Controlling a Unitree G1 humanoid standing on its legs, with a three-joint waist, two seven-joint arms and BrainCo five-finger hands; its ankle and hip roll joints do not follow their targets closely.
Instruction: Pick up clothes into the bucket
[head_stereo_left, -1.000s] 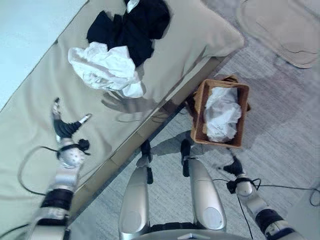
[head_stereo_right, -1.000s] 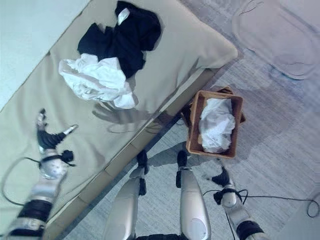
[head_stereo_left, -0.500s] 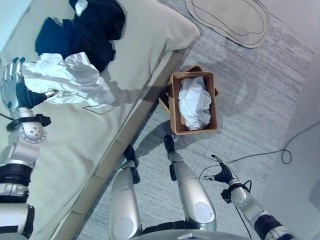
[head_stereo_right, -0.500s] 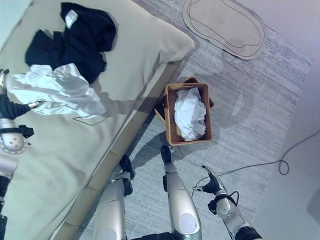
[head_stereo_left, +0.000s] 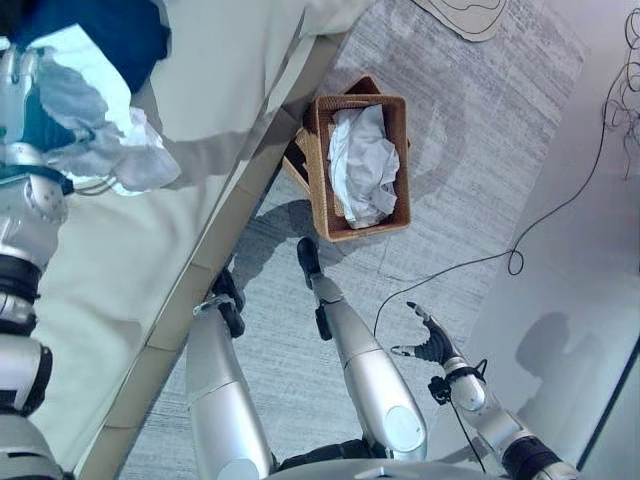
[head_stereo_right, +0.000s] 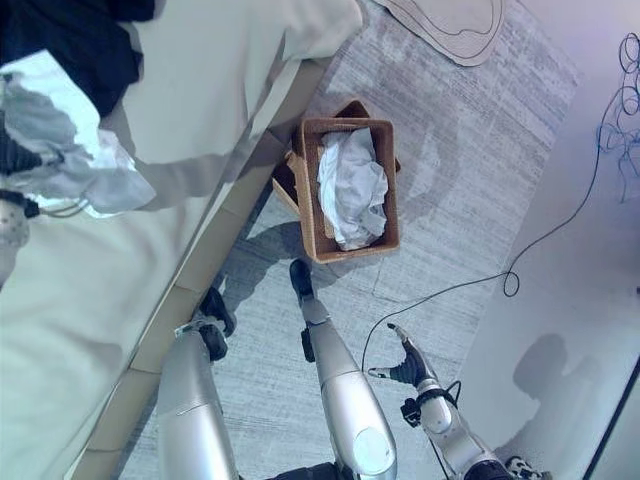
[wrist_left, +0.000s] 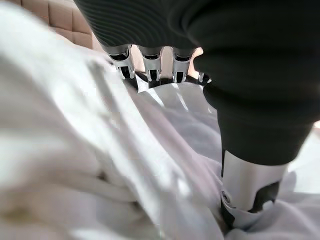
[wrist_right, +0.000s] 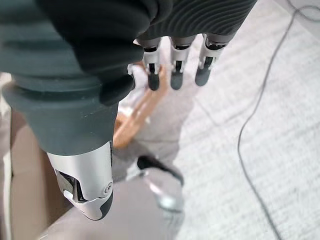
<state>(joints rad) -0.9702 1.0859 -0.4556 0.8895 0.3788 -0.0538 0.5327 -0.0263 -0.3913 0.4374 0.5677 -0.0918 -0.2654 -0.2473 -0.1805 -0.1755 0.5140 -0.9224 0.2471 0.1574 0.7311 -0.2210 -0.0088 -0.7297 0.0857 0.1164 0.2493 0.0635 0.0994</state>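
One white shirt (head_stereo_left: 95, 120) on bed (head_stereo_left: 120, 270) under your left robot hand (head_stereo_left: 22, 100), grip unclear; right robot hand (head_stereo_left: 432, 345) relaxed, empty, over floor; basket (head_stereo_left: 357, 165) holds white cloth.

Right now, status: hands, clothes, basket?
Left hand open at white garment on the bed. Right hand open over floor. Wicker basket beside bed already holds white cloth. Dark garment on bed.

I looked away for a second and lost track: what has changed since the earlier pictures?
The left hand reached up the bed to the white garment and is starting to close on it. The camera swung too. The dark garment and the basket with its white cloth stayed put; the idle right hand shifted a little.
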